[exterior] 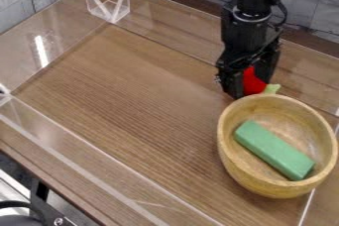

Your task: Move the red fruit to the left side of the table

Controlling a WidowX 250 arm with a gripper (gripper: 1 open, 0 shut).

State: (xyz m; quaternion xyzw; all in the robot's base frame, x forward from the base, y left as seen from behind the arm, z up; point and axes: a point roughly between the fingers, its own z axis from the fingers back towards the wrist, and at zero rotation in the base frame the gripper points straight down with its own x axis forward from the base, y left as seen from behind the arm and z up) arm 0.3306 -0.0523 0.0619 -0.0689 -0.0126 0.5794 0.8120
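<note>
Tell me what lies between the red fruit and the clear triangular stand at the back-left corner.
Only bare table lies between the red fruit and the clear stand, as the camera view shows.

Red fruit (255, 78): small, glossy, strawberry-like, sitting on table (133, 101) just beyond far rim of wooden bowl (239, 161), toward table's right side. Only part of red body showing; pale green bit peeking out at its lower right.

Table: brown wood-grain top, lying flat, low clear acrylic walls running along its edges.
</note>
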